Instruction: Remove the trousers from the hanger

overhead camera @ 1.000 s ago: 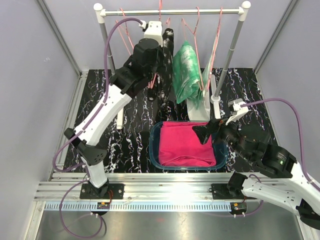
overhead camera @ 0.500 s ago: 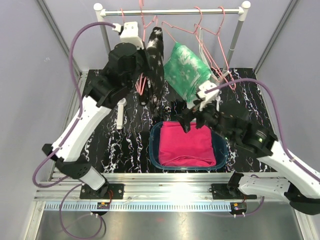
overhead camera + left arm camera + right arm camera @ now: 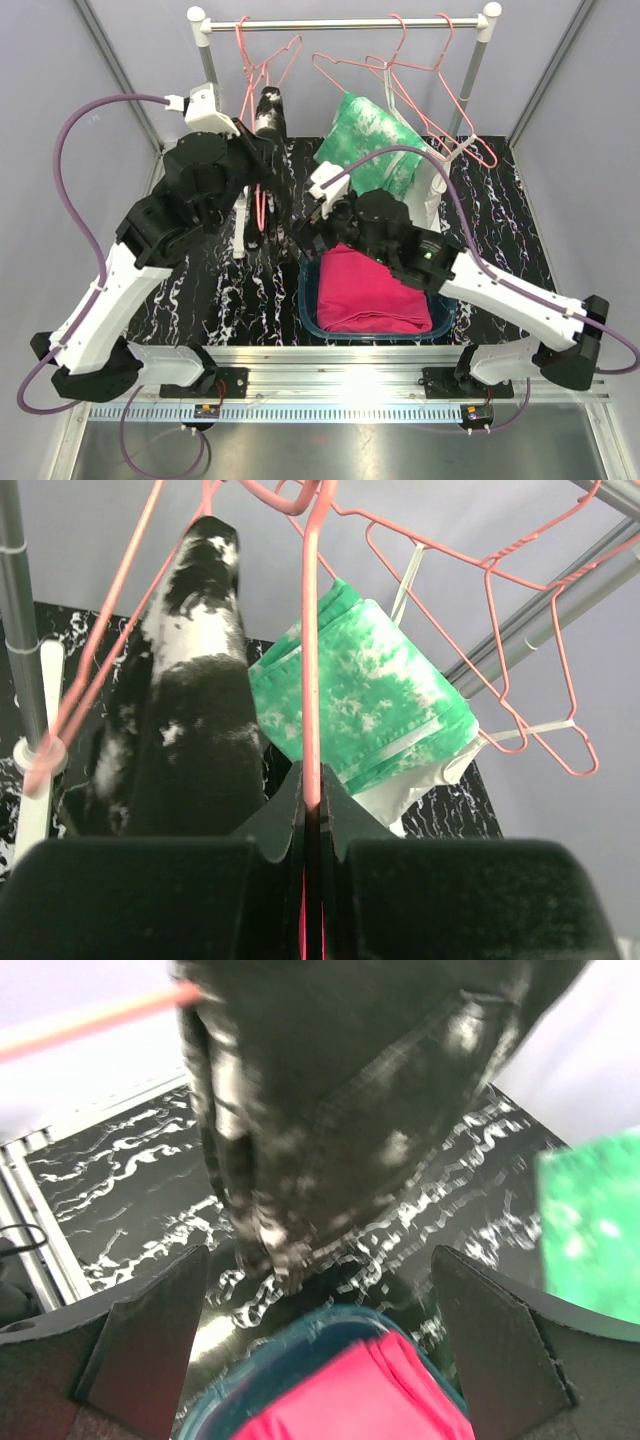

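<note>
Hanging black trousers (image 3: 268,112): white-splashed and draped over a pink hanger (image 3: 311,660) at the left of the rail (image 3: 340,22), legs dropping toward the table (image 3: 230,290). That was the pair in play!
Green trousers (image 3: 365,150): bunched on their own hanger further right, near the black pair and waiting their turn.
Magenta trousers (image 3: 370,290): lay folded in the blue tub (image 3: 305,290) at the front, off any hanger, so that one looked done.
Left gripper (image 3: 311,790): pinched tight on the pink hanger wire just beside the black cloth, most likely to steady the hanger so the fabric could slide off.
Right gripper (image 3: 318,1260): jaws spread wide and holding nothing, raised above the tub's far rim and aimed at the lower part of the black legs, cloth close ahead of its fingers (image 3: 140,1340).
Step in hand: one arm braced, the other lined up for a grab and a pull.
Other hangers (image 3: 440,90): holding the green trousers and a white garment, crowded together at the right of the rail.
Risk: a hard tug could have dragged the hanger along or snagged the neighbouring wires.
</note>
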Available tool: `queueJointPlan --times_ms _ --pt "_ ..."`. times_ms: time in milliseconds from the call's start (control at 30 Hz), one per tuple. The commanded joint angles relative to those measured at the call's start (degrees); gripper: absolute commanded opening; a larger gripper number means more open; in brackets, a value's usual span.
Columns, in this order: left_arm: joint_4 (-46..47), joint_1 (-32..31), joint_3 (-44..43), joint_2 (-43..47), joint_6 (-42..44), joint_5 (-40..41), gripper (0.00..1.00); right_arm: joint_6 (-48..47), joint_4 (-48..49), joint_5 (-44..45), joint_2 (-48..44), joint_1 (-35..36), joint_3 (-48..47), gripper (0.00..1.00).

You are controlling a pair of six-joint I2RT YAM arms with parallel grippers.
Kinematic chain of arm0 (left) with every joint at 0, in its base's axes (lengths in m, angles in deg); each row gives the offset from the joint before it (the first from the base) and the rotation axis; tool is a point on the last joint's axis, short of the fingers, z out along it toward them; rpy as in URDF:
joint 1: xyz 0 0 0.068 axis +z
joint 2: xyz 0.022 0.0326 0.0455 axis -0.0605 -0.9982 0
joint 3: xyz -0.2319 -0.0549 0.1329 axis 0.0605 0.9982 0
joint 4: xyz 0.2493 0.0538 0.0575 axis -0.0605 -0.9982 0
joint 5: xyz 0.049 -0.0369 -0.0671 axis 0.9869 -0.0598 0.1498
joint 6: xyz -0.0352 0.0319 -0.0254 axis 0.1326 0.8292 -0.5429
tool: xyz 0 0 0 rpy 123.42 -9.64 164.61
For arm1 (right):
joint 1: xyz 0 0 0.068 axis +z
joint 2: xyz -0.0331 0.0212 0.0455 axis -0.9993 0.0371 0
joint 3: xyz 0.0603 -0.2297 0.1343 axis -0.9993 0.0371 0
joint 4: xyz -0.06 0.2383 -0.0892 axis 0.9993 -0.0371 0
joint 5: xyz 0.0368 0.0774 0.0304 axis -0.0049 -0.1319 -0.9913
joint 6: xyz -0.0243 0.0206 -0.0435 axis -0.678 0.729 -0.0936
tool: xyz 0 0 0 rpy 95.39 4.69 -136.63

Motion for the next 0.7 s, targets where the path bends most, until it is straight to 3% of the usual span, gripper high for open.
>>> queueJointPlan --times_ms 0,200,400,600,667 --pt "12.7 -1.0 0.4 3.6 -3.4 3.4 0.0 -2.7 6.9 2.2 3.8 2.2 -3.1 1.0" --pt "13.7 -1.7 3.7 6.4 -5.2 2.4 0.0 -3.8 14.1 9.1 7.0 2.7 -1.7 1.0" --pt "14.4 -1.8 5.9 8.6 -6.5 2.3 0.0 -4.7 19.3 7.2 6.8 2.7 1.8 0.99" --pt "14.2 -1.9 5.1 8.0 -6.0 3.1 0.0 -1.1 13.8 -7.2 6.0 2.7 0.4 0.99" --pt "14.3 -1.9 5.0 7.7 -6.1 2.9 0.0 -0.8 15.2 -7.9 4.8 2.7 2.4 0.99"
